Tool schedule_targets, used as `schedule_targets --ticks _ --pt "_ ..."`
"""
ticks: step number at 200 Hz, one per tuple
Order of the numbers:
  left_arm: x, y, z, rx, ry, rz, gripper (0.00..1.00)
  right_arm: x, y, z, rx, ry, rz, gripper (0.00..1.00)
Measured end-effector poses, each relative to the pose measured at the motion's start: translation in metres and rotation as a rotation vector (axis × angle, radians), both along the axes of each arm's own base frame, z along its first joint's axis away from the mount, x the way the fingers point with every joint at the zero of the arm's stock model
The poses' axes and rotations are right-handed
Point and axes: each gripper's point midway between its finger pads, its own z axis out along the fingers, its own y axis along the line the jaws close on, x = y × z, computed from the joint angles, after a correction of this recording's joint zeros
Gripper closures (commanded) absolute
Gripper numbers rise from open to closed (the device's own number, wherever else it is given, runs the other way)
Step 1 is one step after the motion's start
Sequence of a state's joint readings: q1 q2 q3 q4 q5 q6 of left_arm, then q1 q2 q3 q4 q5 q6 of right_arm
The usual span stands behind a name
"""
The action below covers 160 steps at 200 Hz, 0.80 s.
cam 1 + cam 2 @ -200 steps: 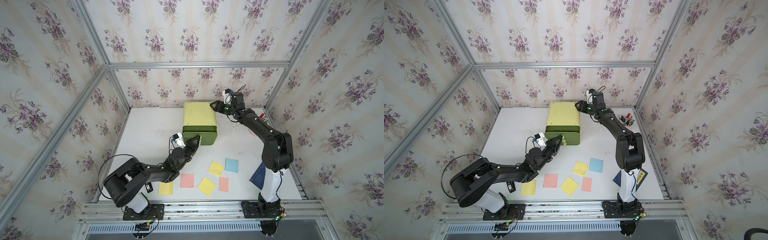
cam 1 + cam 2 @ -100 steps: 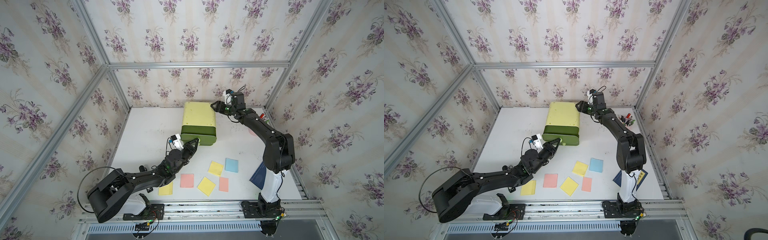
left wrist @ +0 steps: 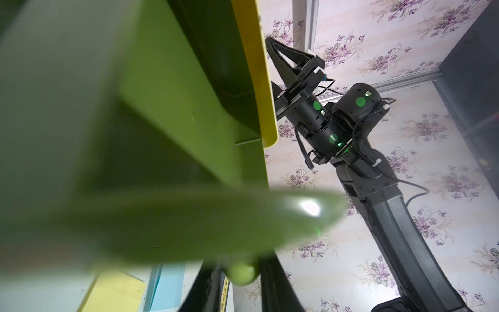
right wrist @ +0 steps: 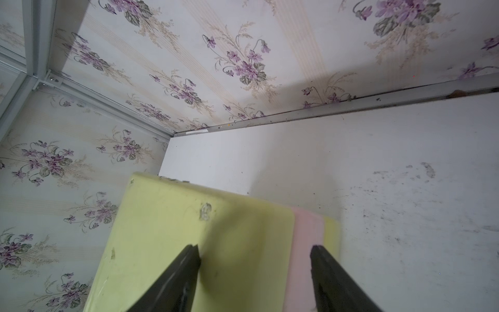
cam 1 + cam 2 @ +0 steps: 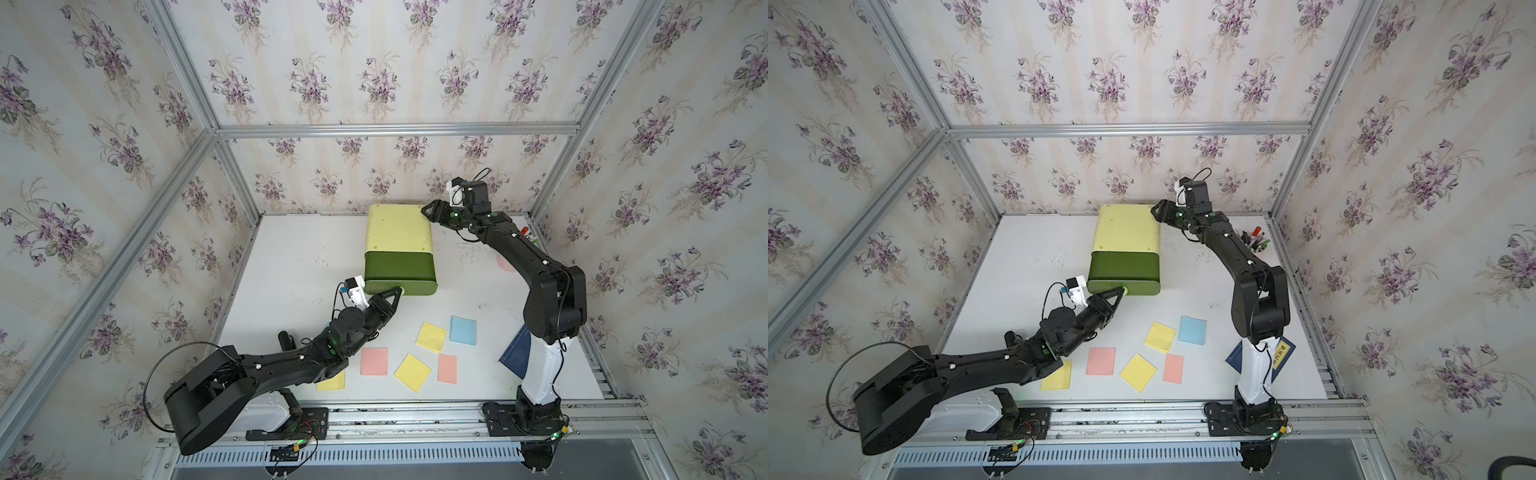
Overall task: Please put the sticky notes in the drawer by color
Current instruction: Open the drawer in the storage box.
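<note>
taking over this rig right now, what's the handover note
Left gripper: at the drawer front, a knob between its fingers; grip unclear.
Right gripper: open, over the drawer's back top edge, holding nothing.
Six sticky notes show, loose on the table: three yellow, two pink, one blue.
Done: none visibly sorted; one compartment looks partly pulled out.
Left: open it, then put every note in by color.
</note>
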<state>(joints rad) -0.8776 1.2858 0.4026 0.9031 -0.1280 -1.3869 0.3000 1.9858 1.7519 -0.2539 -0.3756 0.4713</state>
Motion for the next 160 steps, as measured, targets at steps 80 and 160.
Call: schedule_targets --ticks 80,160 --pt "-0.009 0.018 -0.003 0.035 0.022 0.025 0.22 -0.014 -0.010 0.029 0.016 -0.006 -0.006 0.24" --pt "-0.033 0.048 0.030 0.164 -0.045 0.005 0.12 -0.143 -0.070 -0.009 0.015 0.115 -0.040 0.33"
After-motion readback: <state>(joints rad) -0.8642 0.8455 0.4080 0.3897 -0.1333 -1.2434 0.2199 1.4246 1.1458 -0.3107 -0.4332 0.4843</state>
